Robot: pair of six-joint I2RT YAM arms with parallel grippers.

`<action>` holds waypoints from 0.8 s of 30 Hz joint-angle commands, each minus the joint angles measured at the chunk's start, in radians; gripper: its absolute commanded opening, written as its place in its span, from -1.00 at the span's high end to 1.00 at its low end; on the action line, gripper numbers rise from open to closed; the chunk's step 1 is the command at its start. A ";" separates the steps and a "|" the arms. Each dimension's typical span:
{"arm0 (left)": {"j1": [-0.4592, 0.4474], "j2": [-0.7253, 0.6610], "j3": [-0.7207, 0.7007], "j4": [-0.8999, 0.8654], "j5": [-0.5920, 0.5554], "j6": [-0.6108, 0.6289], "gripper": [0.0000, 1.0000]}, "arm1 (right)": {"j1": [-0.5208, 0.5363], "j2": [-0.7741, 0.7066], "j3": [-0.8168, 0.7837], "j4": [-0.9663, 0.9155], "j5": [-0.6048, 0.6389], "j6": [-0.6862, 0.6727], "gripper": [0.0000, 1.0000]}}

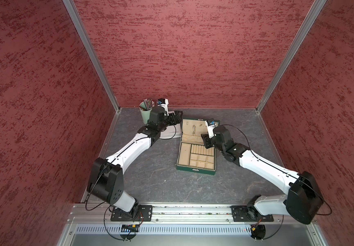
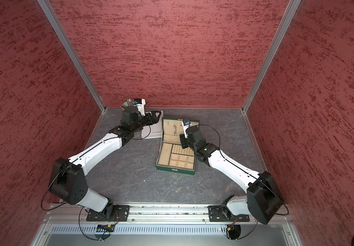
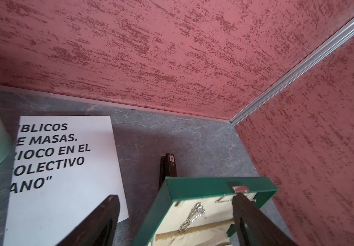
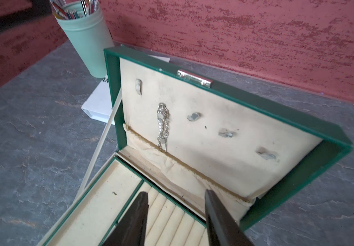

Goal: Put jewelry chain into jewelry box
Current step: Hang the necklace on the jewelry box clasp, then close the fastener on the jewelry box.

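The dark green jewelry box (image 1: pixel 195 169) stands open mid-table, its lid leaning back. The silvery jewelry chain (image 4: pixel 162 125) lies on the lid's beige lining, its lower end at the pocket's hem; it also shows in both top views (image 1: pixel 193 129) (image 2: pixel 174 129) and the left wrist view (image 3: pixel 193 215). My left gripper (image 3: pixel 175 197) is open at the lid's far left corner, its fingers (image 3: pixel 248 213) wide apart on either side of the lid's rim, holding nothing. My right gripper (image 4: pixel 176 193) hovers open over the ring rolls (image 4: pixel 171 221), empty.
A pale green pencil cup (image 1: pixel 146 115) stands at the back left, close to the left arm. A white booklet (image 3: pixel 65 170) with black lettering lies beside the lid. A white ribbon stay (image 4: pixel 99 149) links lid and base. Red walls close in behind.
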 commanded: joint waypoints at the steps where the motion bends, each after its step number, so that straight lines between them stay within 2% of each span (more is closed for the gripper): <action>1: 0.041 0.094 0.151 -0.131 0.205 -0.085 -0.70 | 0.005 0.026 0.015 -0.139 0.032 -0.053 0.12; 4: 0.052 0.204 0.294 -0.189 0.332 -0.079 -0.66 | 0.010 0.033 -0.012 -0.074 0.032 -0.044 0.17; 6: 0.047 0.282 0.394 -0.242 0.406 -0.061 -0.66 | 0.027 0.021 -0.073 0.073 0.030 -0.072 0.18; 9: 0.045 0.387 0.538 -0.349 0.471 -0.035 -0.65 | 0.042 0.017 -0.155 0.317 0.023 -0.161 0.19; 12: 0.046 0.490 0.661 -0.456 0.497 -0.008 -0.62 | 0.045 0.052 -0.160 0.458 0.011 -0.273 0.21; 18: 0.054 0.614 0.799 -0.515 0.566 -0.001 -0.51 | 0.045 0.186 -0.043 0.466 -0.038 -0.500 0.25; 24: 0.068 0.690 0.878 -0.523 0.687 -0.004 -0.27 | 0.044 0.252 0.027 0.450 -0.030 -0.684 0.34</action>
